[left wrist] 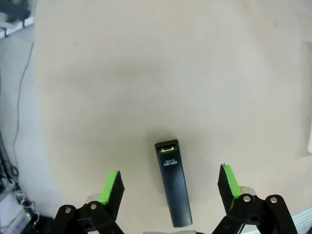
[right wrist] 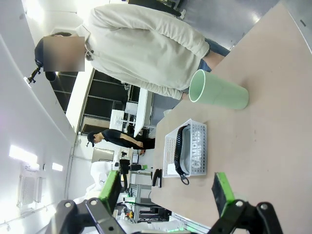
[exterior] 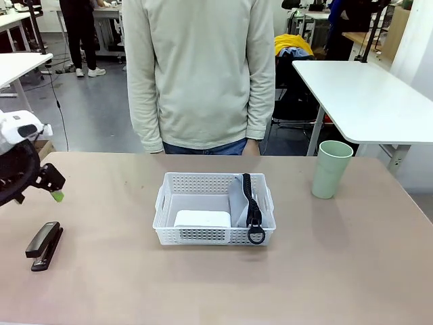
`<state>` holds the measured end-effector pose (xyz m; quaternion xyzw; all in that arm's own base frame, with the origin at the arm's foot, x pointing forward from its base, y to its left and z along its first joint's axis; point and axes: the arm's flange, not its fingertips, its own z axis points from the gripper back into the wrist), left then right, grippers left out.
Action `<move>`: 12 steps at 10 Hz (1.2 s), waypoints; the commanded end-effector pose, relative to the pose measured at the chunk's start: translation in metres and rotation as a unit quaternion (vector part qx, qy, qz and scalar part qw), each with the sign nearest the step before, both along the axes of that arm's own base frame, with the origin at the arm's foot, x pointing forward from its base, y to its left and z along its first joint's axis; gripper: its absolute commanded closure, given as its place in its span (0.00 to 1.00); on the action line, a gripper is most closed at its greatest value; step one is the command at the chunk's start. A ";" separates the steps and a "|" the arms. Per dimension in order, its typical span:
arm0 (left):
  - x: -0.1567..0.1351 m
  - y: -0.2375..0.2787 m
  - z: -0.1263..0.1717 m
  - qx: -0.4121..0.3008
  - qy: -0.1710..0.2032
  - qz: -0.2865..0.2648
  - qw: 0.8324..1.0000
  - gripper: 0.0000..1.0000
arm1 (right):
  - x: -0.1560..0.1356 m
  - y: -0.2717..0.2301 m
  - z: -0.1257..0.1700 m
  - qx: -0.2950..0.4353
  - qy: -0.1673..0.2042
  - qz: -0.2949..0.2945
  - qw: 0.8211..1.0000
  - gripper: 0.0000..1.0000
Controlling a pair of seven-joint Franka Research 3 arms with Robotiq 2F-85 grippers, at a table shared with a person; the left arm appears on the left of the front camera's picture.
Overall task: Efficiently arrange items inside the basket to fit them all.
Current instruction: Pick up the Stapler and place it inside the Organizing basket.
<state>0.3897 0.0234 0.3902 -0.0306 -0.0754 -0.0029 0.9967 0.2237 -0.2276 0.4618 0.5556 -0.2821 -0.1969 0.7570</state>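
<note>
The white lattice basket (exterior: pixel 203 184) sits mid-table. Inside it lie a white rounded block (exterior: pixel 201 219) and, along the right wall, the grey "CAMPUS" pouch (exterior: pixel 238 200) with its black strap (exterior: pixel 253 203); the right wrist view shows the basket (right wrist: pixel 171 142) and pouch (right wrist: pixel 197 148) too. The pale green cup (exterior: pixel 331 168) stands upright at the right, also seen from the right wrist (right wrist: pixel 218 90). The black stapler (exterior: pixel 44 246) lies at the front left. My left gripper (left wrist: pixel 170 187) hovers open above the stapler (left wrist: pixel 173 183), its tip in the front view (exterior: pixel 57 195). My right gripper (right wrist: pixel 168 192) is open, holding nothing.
A person in a light sweater (exterior: pixel 199 71) stands at the far edge of the table, hands partly in sight. The tan tabletop (exterior: pixel 216 291) is bare in front of the basket. A white table (exterior: pixel 365 95) stands behind at the right.
</note>
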 end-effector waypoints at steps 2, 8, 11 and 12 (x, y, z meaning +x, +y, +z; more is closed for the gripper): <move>-0.019 -0.011 -0.039 0.034 0.038 -0.006 0.999 0.00 | 0.001 0.000 0.000 0.000 -0.019 0.000 1.000 0.00; -0.014 -0.023 -0.086 0.066 0.133 -0.030 0.989 0.00 | 0.001 0.000 0.000 0.000 -0.019 0.000 1.000 0.00; -0.013 -0.022 -0.085 0.056 0.135 -0.024 0.989 0.00 | 0.001 0.000 0.000 0.000 -0.019 0.000 1.000 0.00; -0.012 -0.022 -0.084 0.046 0.134 -0.023 0.990 0.00 | 0.001 0.000 0.000 0.000 -0.019 0.000 1.000 0.00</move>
